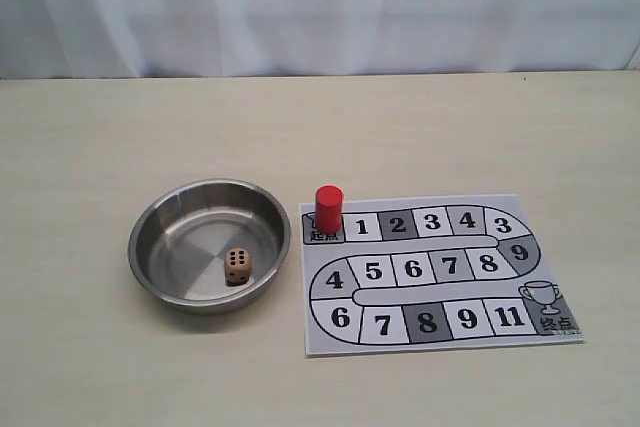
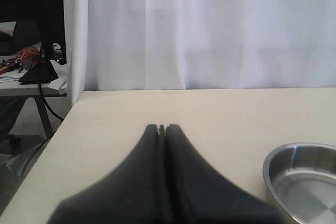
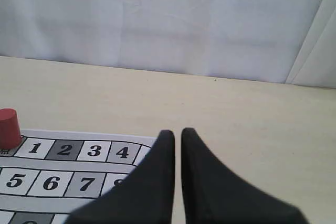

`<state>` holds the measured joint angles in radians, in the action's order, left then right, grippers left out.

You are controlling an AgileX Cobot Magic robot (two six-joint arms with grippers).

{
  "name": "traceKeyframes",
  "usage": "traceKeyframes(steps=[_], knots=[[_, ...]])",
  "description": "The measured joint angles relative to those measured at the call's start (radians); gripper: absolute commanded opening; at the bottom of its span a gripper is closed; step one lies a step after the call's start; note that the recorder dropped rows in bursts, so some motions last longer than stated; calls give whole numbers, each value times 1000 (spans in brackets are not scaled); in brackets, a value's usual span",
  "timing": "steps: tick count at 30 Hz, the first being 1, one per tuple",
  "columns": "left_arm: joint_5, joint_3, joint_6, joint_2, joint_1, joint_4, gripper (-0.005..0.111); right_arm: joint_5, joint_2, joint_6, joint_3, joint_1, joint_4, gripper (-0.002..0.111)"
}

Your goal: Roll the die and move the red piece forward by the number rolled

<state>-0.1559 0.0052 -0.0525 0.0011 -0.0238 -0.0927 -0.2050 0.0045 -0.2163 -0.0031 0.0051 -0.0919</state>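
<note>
— Die (image 1: 238, 266)?
— In the steel bowl (image 1: 150, 237), near its wall on the board's side; six showing, I think.
— Red piece (image 1: 328, 208)?
— Upright on the board's (image 1: 312, 332) far-left corner square.
— Grippers?
— Left gripper (image 2: 161, 127) and right gripper (image 3: 177, 131) both clenched, empty.

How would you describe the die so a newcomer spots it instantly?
On the pale table, find the round steel bowl beside the numbered board. Inside it, toward the board side, sits the die: a small tan cube with dark pips, the only thing in the bowl, unlike the upright red piece on the board.
</note>
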Motion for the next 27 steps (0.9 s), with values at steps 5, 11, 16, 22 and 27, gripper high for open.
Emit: traceKeyframes(steps=[5,11,16,22,27], knots=[[0,0,0,0,0,0,0,0,0,0,0,0,0,4],[0,0,0,0,0,0,0,0,0,-4,0,0,0,4],[0,0,0,0,0,0,0,132,0,17,0,0,-12,4],[0,0,0,0,0,0,0,185,0,76,-72,0,-124,4],[0,0,0,0,0,0,0,-73,14,76,-313,0,-129,4]])
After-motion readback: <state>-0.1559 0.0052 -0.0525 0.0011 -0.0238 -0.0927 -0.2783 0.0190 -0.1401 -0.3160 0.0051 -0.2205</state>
